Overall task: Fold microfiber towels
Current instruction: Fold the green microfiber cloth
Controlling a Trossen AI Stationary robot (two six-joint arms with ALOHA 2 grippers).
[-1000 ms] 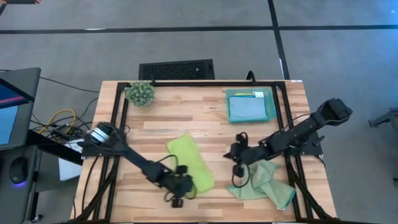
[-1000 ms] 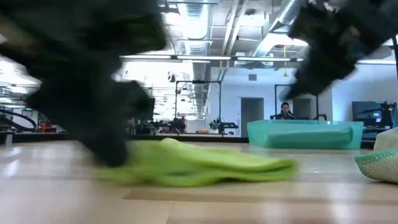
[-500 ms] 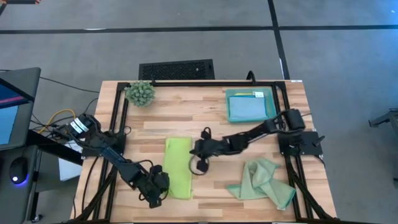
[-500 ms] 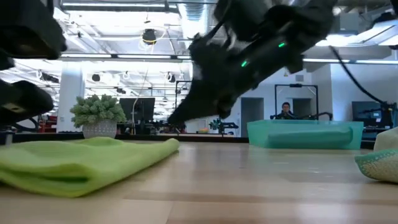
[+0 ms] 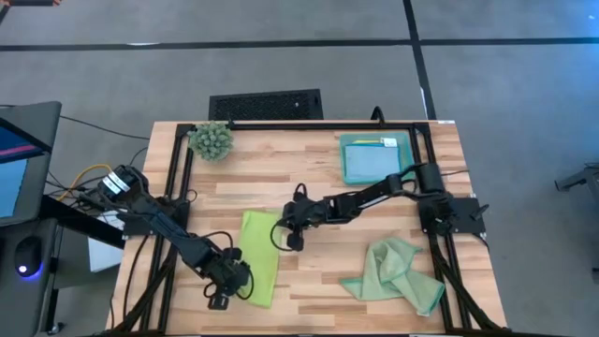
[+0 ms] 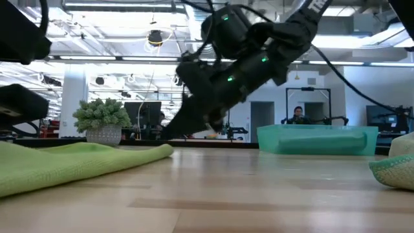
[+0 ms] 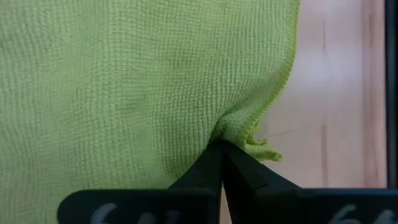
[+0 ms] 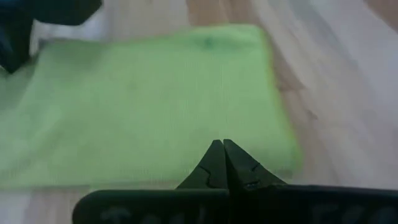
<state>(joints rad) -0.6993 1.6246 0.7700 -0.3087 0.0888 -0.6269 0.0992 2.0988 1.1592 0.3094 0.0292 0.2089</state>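
A lime green towel [image 5: 259, 257] lies on the table as a long narrow folded strip, also seen in the low view [image 6: 77, 162]. My left gripper [image 5: 236, 283] is shut on it at its near left part. My right gripper [image 5: 281, 230] is shut and slants down at the towel's right edge, near its far end [image 8: 186, 93]. A pale sage green towel [image 5: 393, 271] lies crumpled at the near right. A light blue towel [image 5: 372, 164] rests in the teal tray [image 5: 409, 154]. My left gripper pinches the lime green towel's edge near a corner [image 7: 245, 138] between its two fingers, coming steeply from above. The cloth bunches into small puckers at the fingertips. The rest of the towel lies flat on the table. My right gripper's shut fingertips [image 8: 222, 149] stand over the towel's edge; whether they touch it, I cannot tell.
A small spiky green plant [image 5: 211, 140] stands at the far left corner. A black frame rail [image 5: 299, 124] runs along the table's far edge and sides. A person sits in the room beyond [image 6: 297, 116]. Bare wood lies between the two towels.
My left gripper has gone toward the table's left edge, dragging the lime green towel, which has slid left and turned from a wider slanting shape into a narrow strip. My right gripper has swung from above the sage towel toward the left and down, to the lime towel's right edge.
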